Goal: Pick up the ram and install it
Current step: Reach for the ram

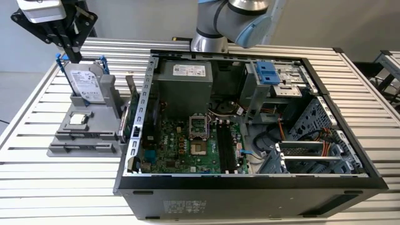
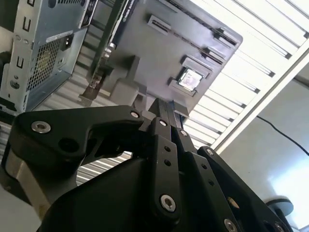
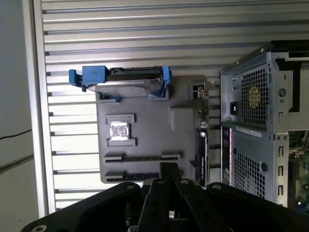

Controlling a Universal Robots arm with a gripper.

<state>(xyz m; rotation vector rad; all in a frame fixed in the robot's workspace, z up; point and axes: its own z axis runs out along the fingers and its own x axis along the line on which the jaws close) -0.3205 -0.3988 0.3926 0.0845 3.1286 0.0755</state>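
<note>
Looking at how things lie, the job has hardly begun. The ram [image 3: 202, 145] has not been picked up yet. It stands on its thin edge in a slot of the grey holder [image 1: 81, 140], at the end of the holder that is away from the hard drive. It is a long, thin, dark stick.

The tool [image 1: 73, 57] hangs in the air above the far end of the holder, over the hard drive [image 1: 84, 82] in its blue frame. Its two fingers [image 2: 166, 121] look pressed together, and there is nothing between them. It does not touch the ram, which is off toward the near end of the holder. It does not seem to touch the hard drive either, but that is hard to tell.

A small square silver chip [image 1: 78, 118] lies flat in its own spot on the holder, apart from the ram. The holder sits on the bench [image 1: 37, 187] made of metal slats, on the exterior view's left of the case.

Inside the case, the green board [image 1: 181, 145] lies flat at the bottom. The long black slots [image 1: 226, 147] on it look empty, so no ram is in place there. I think all of the job is left to do: grabbing the stick, lifting it out, carrying it over, and pushing it into a slot.
</note>
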